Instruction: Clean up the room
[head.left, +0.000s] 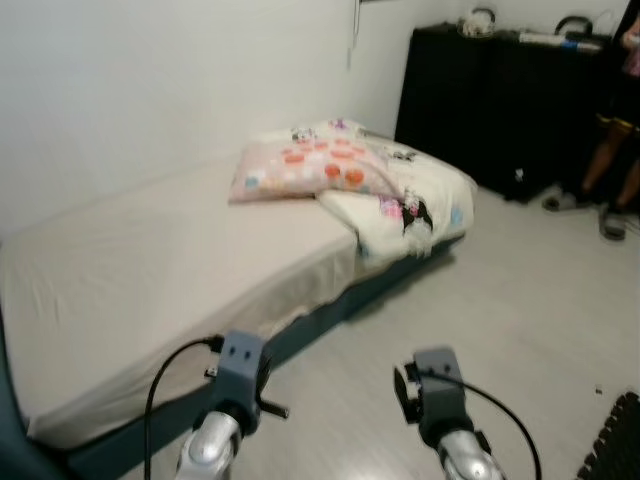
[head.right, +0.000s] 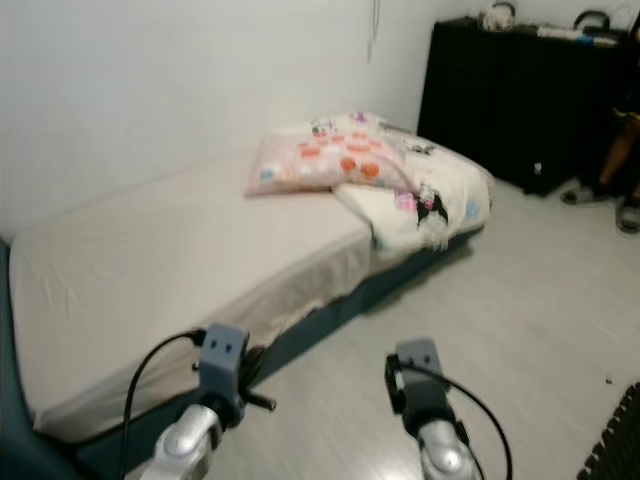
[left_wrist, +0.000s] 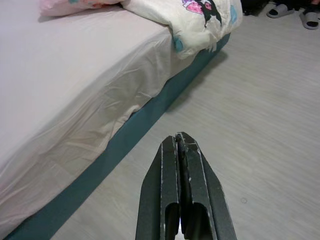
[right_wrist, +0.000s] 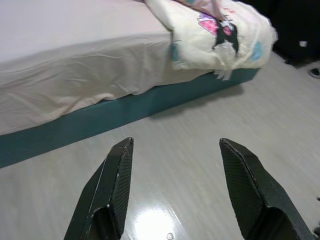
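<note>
We see the bed (head.left: 150, 290) along the left wall, our left gripper (left_wrist: 181, 142) pressed closed and empty above the floor (head.left: 520, 300), pink pillow (head.left: 310, 168) and crumpled blanket (head.left: 410, 205) at the bed's far end, our right gripper (right_wrist: 175, 150) spread wide, empty, black cabinet (head.left: 490, 100) far right.

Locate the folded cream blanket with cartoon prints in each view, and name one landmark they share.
Left eye view: folded cream blanket at the bed's far end, hanging over the edge, right of the pink pillow.
Right eye view: blanket right of centre, same spot on the bed.
Left wrist view: top edge, right of centre.
Right wrist view: top right.
Shared landmark: the teal bed base under the blanket.
</note>
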